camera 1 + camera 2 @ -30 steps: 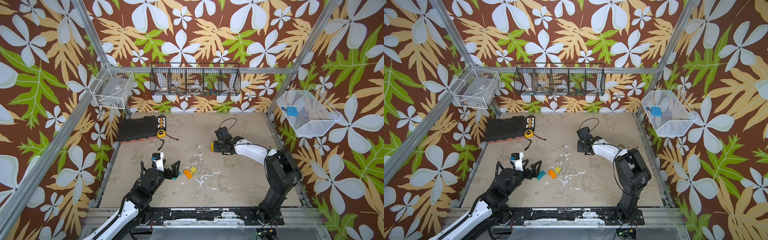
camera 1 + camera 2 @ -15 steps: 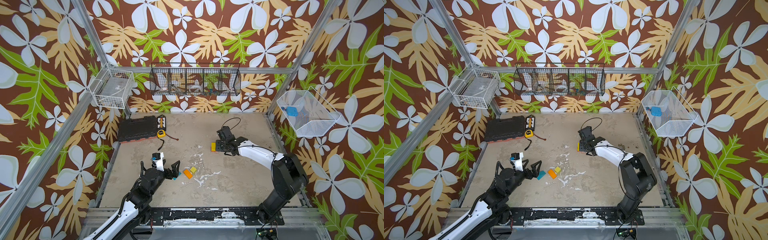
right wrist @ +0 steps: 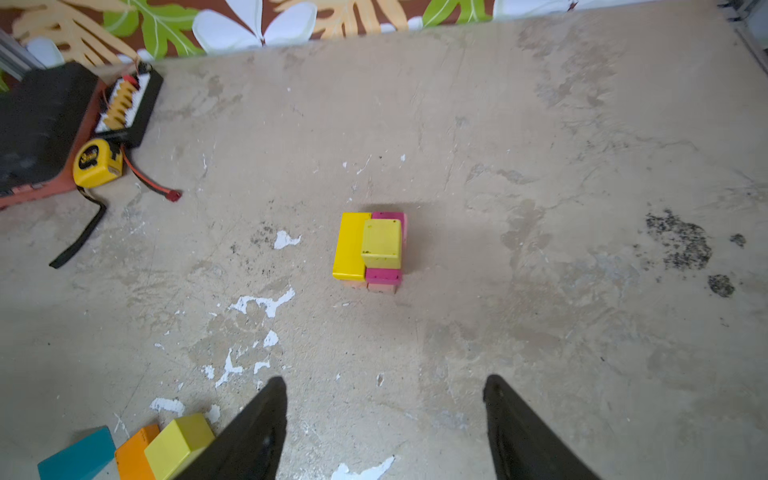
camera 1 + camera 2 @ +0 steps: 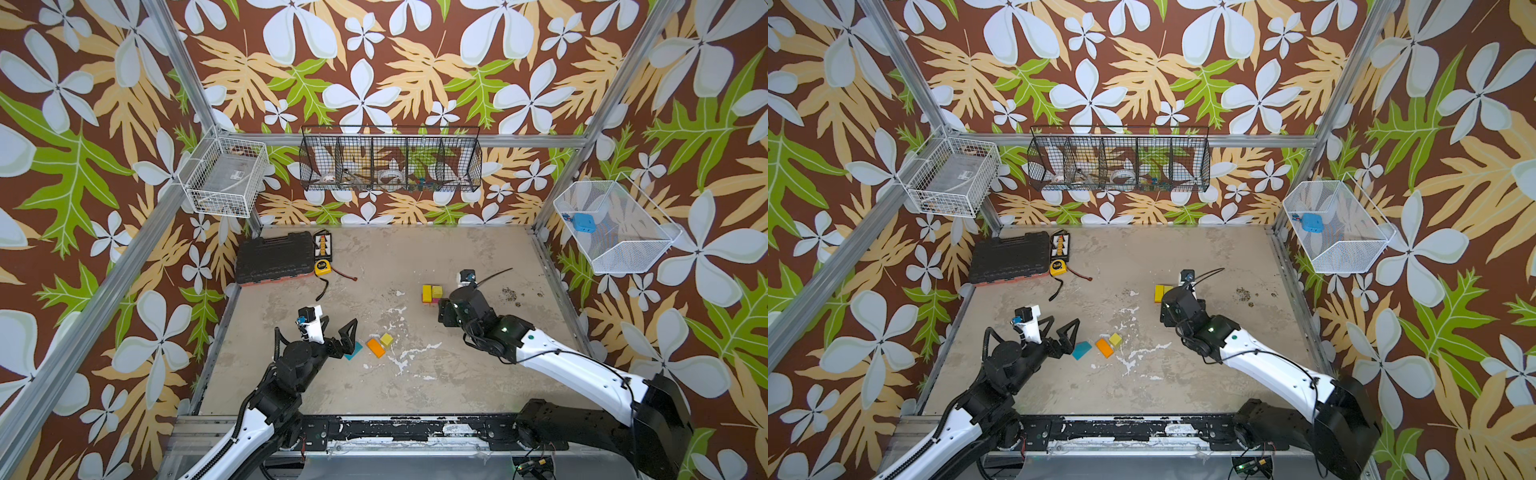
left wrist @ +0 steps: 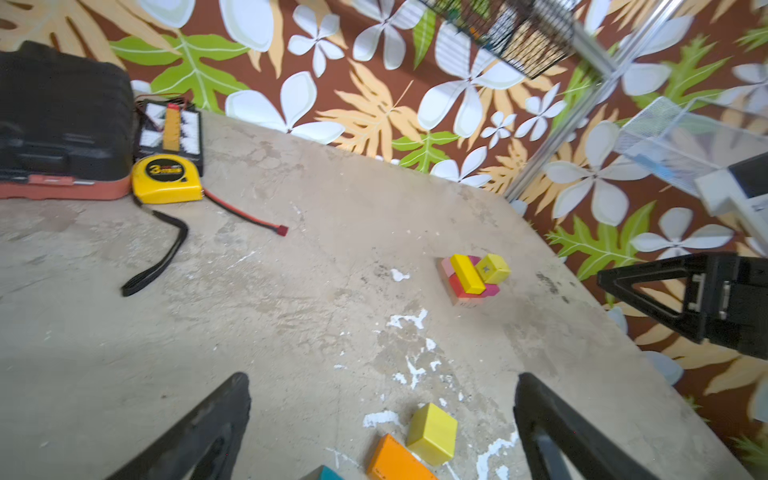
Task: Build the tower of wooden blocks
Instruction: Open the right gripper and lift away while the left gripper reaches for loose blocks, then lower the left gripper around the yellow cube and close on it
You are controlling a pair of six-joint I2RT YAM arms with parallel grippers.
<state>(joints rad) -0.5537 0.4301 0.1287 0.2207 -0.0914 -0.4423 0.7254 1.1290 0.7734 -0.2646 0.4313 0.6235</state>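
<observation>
Here — tower [image 3: 370, 249] well apart from table [image 4: 395, 257] edges.

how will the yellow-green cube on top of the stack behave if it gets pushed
Likely slides, not rolls: the cube has flat faces. Probably light and stiff, as it looks like small painted wood. It rests loose on the magenta brick, so a push may knock it off the stack.
</observation>
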